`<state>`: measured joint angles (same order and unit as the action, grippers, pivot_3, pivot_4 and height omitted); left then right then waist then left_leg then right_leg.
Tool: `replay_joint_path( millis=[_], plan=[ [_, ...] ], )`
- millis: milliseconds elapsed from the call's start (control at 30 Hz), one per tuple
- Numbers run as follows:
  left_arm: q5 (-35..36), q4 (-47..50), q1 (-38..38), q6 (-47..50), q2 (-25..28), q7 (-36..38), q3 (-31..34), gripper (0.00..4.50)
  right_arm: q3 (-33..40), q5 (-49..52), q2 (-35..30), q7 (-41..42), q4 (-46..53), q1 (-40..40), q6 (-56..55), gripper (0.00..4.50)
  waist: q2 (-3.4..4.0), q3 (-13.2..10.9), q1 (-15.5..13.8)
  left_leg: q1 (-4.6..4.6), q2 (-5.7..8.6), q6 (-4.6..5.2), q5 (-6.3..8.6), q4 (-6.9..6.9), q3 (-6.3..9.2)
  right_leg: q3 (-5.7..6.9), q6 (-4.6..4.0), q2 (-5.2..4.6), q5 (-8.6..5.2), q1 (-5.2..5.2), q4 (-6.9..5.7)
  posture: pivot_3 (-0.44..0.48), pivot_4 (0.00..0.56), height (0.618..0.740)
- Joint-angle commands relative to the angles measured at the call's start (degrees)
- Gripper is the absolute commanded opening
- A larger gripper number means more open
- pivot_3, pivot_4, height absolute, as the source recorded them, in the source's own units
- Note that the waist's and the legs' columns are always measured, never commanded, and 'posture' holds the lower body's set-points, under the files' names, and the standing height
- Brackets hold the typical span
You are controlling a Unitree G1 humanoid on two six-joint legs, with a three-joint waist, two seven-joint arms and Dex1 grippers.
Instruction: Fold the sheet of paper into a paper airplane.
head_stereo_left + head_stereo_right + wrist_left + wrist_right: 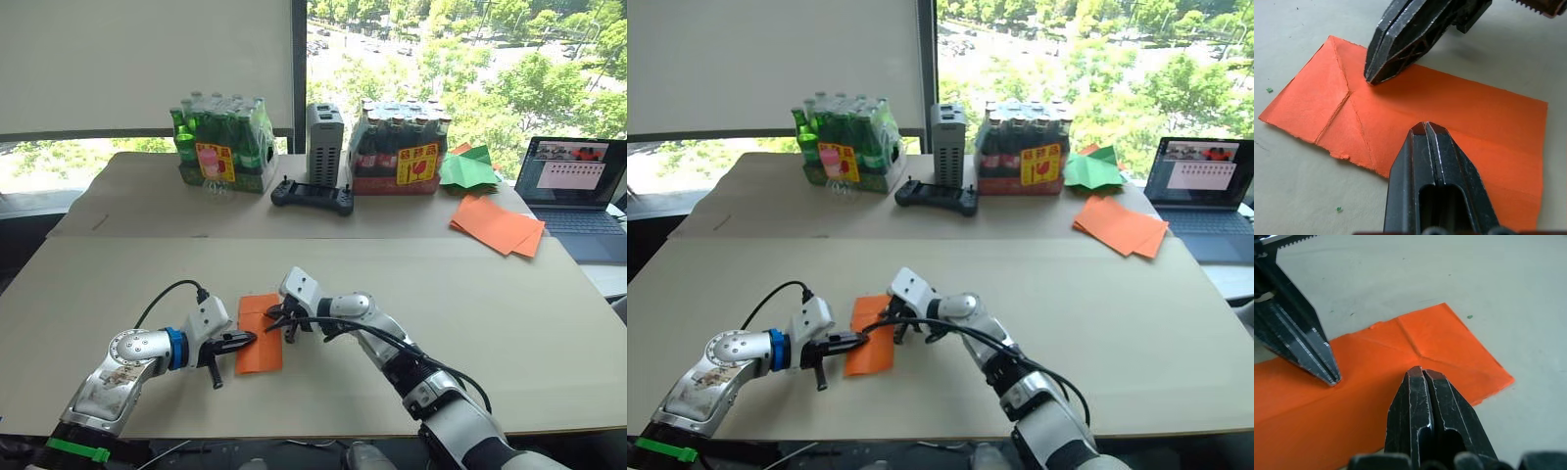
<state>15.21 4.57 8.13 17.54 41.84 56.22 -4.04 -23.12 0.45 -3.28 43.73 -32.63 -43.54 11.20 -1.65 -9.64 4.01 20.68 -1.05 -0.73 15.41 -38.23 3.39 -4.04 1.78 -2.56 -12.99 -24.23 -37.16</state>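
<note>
The sheet of paper (260, 333) lies flat on the near table, bright orange and folded into a rectangle, with diagonal creases at one end (1347, 93). No paper airplane is in view. My left gripper (250, 340) comes in from the left, shut, and its tip (1425, 126) rests on the paper's middle. My right gripper (277, 318) reaches in from the right, also shut. Its tip (1422, 372) presses on the paper near the creased end. The two tips stand close together, and neither holds the paper.
At the back right lie a pile of orange sheets (497, 225), a green paper shape (468, 168) and a laptop (571, 181). Two bottle packs (221, 147) (400, 149), a grey box (325, 142) and a black controller (313, 198) stand at the far centre.
</note>
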Motion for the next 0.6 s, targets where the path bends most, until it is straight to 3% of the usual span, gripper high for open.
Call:
replay_joint_path(
  millis=[33,300,600],
  plan=[
    [-1.30,0.58,-0.77,0.53,0.47,0.34,-1.13,0.00,1.94,-1.25,0.31,-0.71,-6.63,-2.82,-5.17,0.05,0.00,0.00,0.00,0.01,0.00,0.00,0.00,0.01,0.00,0.00,0.00,-0.01,0.00,-0.01,0.01,0.000,0.150,0.733],
    [-1.35,1.33,-1.10,0.56,0.40,0.11,-1.12,0.00,4.63,-0.96,2.00,0.91,-14.39,-5.88,-11.43,0.05,0.01,-0.01,0.01,0.01,0.00,0.00,0.00,0.05,0.00,-0.01,-0.01,-0.02,0.01,-0.02,0.01,0.000,0.150,0.733],
    [-1.46,3.06,-1.89,1.09,0.53,-0.30,-0.83,0.00,-0.24,-1.88,-0.77,7.00,4.85,7.48,-4.41,0.05,0.02,0.00,-0.04,0.01,0.00,0.00,0.00,0.14,0.00,-0.01,0.00,-0.03,0.00,-0.04,0.03,0.000,0.150,0.733]
  ],
)
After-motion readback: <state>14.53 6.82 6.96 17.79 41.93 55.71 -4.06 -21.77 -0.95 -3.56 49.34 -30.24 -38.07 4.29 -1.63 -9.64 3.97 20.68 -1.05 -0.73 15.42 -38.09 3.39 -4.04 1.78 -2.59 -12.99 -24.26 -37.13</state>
